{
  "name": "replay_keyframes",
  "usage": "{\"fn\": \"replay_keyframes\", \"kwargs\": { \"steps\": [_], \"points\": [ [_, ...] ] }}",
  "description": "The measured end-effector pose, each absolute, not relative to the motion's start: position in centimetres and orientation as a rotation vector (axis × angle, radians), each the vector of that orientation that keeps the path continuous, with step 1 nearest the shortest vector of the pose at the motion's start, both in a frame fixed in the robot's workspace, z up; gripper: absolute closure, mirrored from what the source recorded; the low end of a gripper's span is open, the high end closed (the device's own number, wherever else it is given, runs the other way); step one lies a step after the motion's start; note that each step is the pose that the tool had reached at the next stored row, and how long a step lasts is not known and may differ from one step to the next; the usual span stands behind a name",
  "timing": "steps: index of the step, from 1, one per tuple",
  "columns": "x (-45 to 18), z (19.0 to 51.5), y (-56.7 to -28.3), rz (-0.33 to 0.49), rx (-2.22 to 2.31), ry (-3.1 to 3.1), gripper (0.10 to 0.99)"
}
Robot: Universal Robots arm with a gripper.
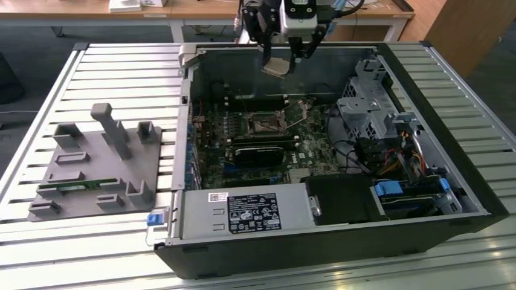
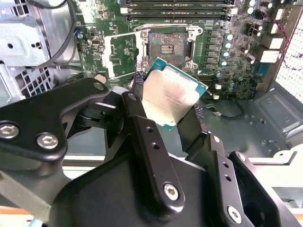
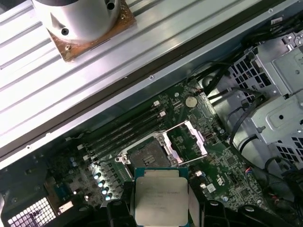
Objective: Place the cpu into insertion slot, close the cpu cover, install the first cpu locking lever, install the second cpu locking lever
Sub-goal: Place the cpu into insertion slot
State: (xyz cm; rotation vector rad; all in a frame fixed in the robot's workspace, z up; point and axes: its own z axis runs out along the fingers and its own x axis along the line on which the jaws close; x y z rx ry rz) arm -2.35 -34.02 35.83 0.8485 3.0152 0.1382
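Observation:
My gripper (image 1: pixel 280 59) hangs above the back of the open computer case (image 1: pixel 322 241) and is shut on the cpu (image 1: pixel 276 66), a small silvery square chip held by its edges. Both wrist views show the cpu (image 2: pixel 173 94) (image 3: pixel 160 201) between the black fingers (image 2: pixel 137 109), tilted and well above the motherboard. Below it the insertion slot (image 2: pixel 168 47) (image 3: pixel 147 156) (image 1: pixel 262 124) lies bare. The cpu cover (image 2: pixel 120 54) (image 3: pixel 189 142) is flipped open beside the slot. I cannot make out the locking levers clearly.
A grey holder plate (image 1: pixel 96 163) with upright pegs sits on the slatted table (image 1: pixel 48 254) at the exterior view's left. Inside the case are a power supply (image 1: pixel 241 211), a metal drive cage (image 1: pixel 371 115), cables (image 1: pixel 395 160) and a black module (image 1: pixel 258 154).

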Motion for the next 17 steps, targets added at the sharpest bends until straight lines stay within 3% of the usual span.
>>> {"fn": "replay_keyframes", "kwargs": {
  "steps": [17],
  "points": [
    [-2.35, 35.72, -34.02, 0.136, 1.048, 2.945, 0.549]
  ]
}}
